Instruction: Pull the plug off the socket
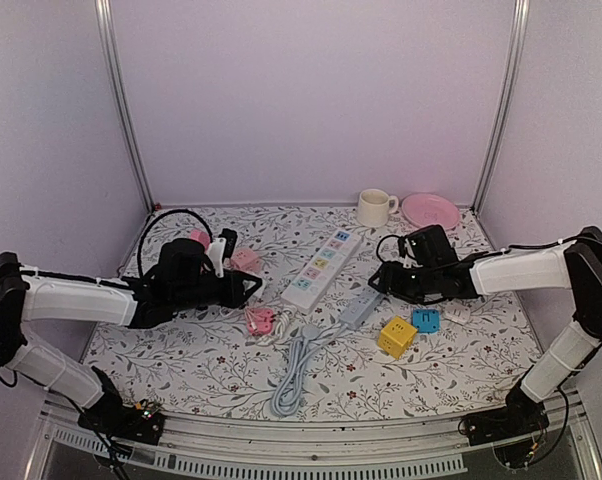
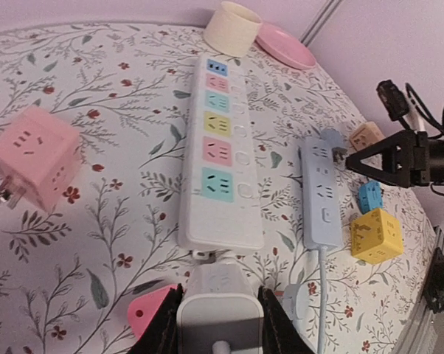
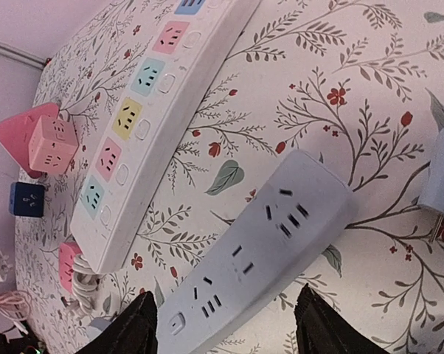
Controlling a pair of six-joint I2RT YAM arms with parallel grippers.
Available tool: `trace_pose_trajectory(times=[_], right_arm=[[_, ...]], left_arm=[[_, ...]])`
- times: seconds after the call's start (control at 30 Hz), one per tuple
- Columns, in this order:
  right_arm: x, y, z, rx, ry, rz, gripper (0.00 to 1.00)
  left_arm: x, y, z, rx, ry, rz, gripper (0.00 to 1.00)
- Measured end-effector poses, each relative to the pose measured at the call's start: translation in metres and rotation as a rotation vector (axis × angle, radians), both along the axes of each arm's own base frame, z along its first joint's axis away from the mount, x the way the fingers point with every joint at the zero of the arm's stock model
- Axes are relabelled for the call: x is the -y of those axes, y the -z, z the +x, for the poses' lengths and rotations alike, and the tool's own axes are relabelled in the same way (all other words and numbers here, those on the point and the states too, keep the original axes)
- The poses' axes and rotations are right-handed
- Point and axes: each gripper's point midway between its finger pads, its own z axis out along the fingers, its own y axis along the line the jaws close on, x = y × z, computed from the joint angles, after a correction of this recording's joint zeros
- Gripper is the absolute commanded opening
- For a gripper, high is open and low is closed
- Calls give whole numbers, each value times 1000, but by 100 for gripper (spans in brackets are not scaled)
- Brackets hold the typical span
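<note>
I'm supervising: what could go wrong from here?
The right gripper has its fingers open astride the blue-grey strip, so it may slide if tugged. The yellow cube and blue cube lie close to that arm and could be knocked. The white plug in the left gripper sits near the white strip and could bump it.

Pale lilac walls (image 1: 311,90) on three sides; silver posts (image 1: 124,100) in the back corners; floral cloth (image 1: 221,370) over the table (image 1: 311,430).

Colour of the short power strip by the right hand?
Strip is pale blue; best in right wrist view.
</note>
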Motion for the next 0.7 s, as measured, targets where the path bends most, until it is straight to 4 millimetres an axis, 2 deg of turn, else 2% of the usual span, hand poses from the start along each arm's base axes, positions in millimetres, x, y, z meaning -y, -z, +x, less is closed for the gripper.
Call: trace_pose_trajectory(times=[0.27,0.4,0.57,0.63,0.7], right_arm=[[2,-9,7,33,-9,-33,94],[10,-16,6,53,1,-70,99],[24,-40,8,118,36,-115,99],[30,-48,10,145,55,-131,99],[37,-57,9,167,74,-151,99]], left_arm=[[-69,48,11,-85,-245,81,14],[-85,59,15,-107,-296,99,22],[-90,66,17,-123,-310,111,48],[-90,66,18,-122,-312,109,65],[-91,65,19,-116,-316,104,77]])
